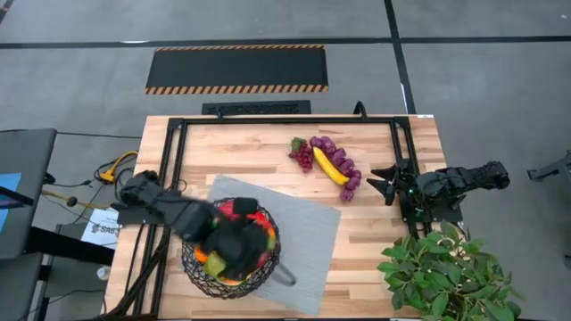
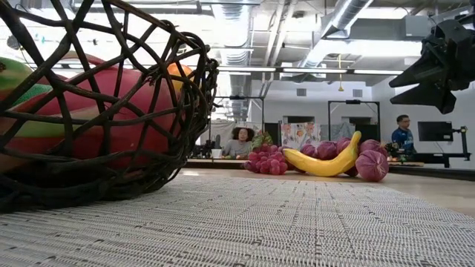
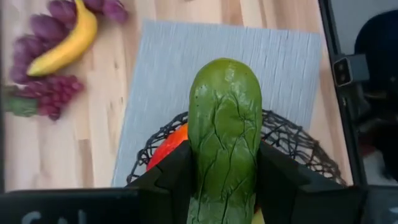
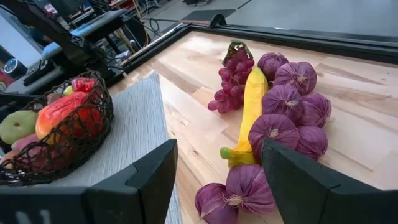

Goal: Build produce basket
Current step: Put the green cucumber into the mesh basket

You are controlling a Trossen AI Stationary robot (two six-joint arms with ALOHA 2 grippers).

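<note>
Left gripper over basket, holding green produce.

The desk (image 1: 259, 147) carries a grey mat (image 1: 308, 236); the basket (image 1: 198, 265) sits on the mat's left part with red and orange produce (image 4: 62, 112) inside. Left gripper (image 3: 224, 180) is above the basket, clamped on a green vegetable (image 3: 224, 124). Right gripper (image 4: 217, 168) stands wide, empty, beside the banana (image 1: 329, 166), grapes (image 1: 302, 156) and purple bulbs (image 4: 283, 99).

The left gripper (image 1: 234, 252) hangs over the basket (image 1: 198, 272) on the mat (image 1: 308, 223), with the banana (image 1: 330, 166) and grapes (image 1: 302, 157) well beyond, near the right gripper (image 1: 382, 183).
</note>
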